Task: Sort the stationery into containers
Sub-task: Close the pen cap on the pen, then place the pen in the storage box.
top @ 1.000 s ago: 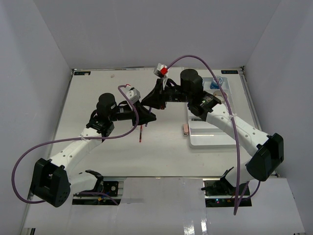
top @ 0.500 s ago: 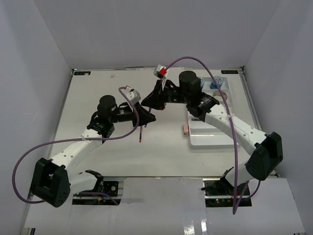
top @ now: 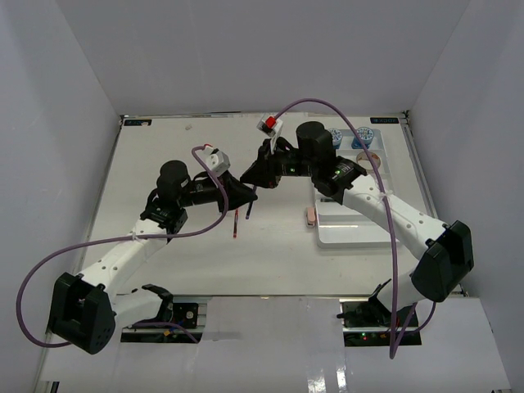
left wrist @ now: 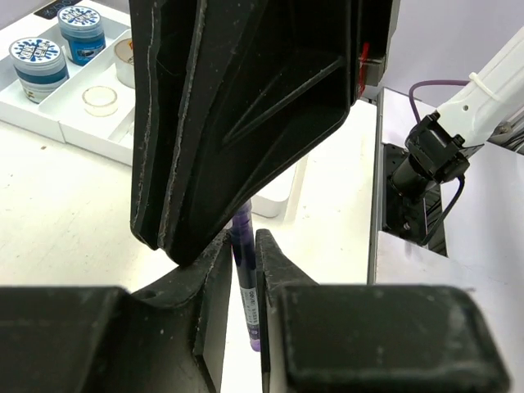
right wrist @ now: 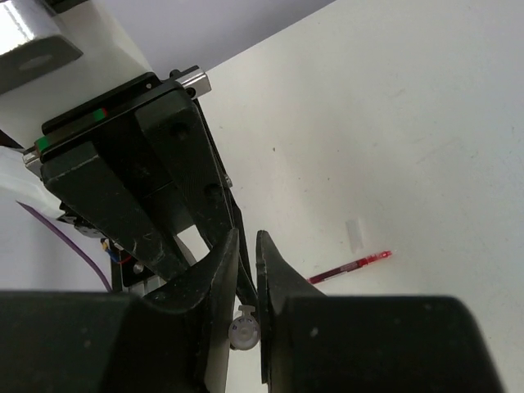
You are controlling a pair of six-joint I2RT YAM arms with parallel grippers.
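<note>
The purple pen (left wrist: 248, 307) is thin, with a dark violet barrel, a paler printed band lower down and a round white end cap. It hangs nearly upright above the tabletop (top: 270, 254), near the middle, left of the tray (top: 352, 231). The left claw (left wrist: 242, 246) is pinched together on the barrel, one finger on each side. The right claw (right wrist: 246, 246) meets it nose to nose, its fingers drawn in against the same pen. A slim red pen (right wrist: 350, 268) lies flat on the tabletop just below them, apart from both claws. A pink stapler (top: 310, 214) lies just beside the tray's left wall. Two blue-white tubs (left wrist: 37, 59) stand in the tray's far compartments, with a clear tape ring (left wrist: 100, 100) in the next one.
</note>
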